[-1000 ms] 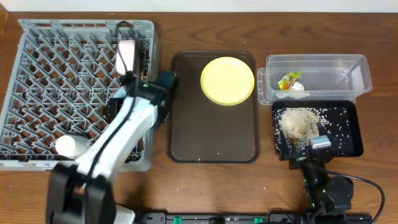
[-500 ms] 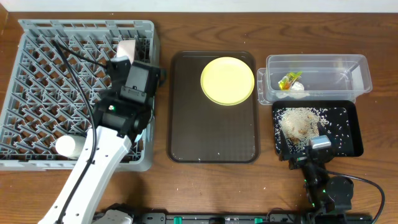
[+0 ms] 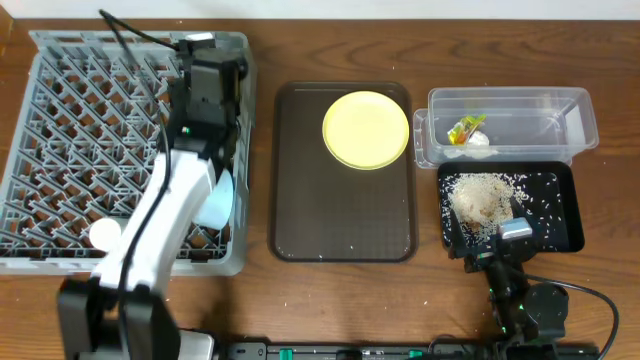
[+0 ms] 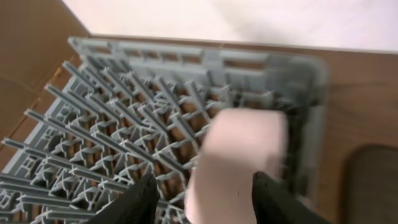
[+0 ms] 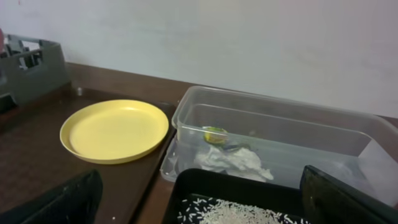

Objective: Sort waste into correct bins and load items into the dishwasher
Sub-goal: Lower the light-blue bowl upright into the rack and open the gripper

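Cup first: the small pale pink cup sits clamped between the fingers of our left gripper, which close on its two opposite sides. The wrist view is blurred, so we cannot tell which end is the mouth.

We judge the cup to be light and rigid, with a smooth wall that could slip if the hold loosens. A grip across the wall, as we have now, seems the safest. Squeezing harder gains little on something this stiff.

Directly beneath and ahead of the gripper lies the grey dish rack. Its far right corner is just beyond the cup, and upright pegs fan away to the gripper's left. Those pegs could tip a light cup, so we would lower it squarely into a gap between them before letting go.

Behind the gripper, back along our arm, a light blue bowl rests in the rack. Well off to the gripper's right, the yellow plate waits on the brown tray.

Our right gripper is spread wide and holds nothing, at the near edge of the black tray.
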